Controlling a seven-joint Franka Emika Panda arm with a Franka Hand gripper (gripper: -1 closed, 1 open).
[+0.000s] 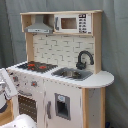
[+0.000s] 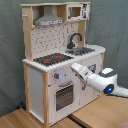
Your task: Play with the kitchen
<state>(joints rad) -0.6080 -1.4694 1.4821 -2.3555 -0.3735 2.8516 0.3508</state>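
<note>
White arm outstretched (roughly level), end effector leading
</note>
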